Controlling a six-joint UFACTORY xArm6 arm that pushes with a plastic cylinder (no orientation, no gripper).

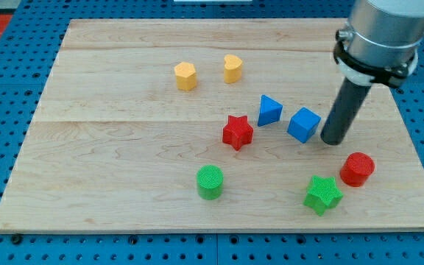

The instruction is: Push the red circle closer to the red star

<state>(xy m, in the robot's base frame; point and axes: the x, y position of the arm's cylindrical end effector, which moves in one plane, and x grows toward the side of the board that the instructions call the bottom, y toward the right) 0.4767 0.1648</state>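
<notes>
The red circle lies near the view's right edge of the wooden board. The red star lies near the board's middle, well to the left of the circle. My tip rests on the board just above and left of the red circle, a short gap away, and right beside the blue cube on its right side.
A blue triangle sits between the red star and the blue cube. A green star lies below and left of the red circle. A green circle lies below the red star. A yellow hexagon and a yellow heart-like block lie at the top.
</notes>
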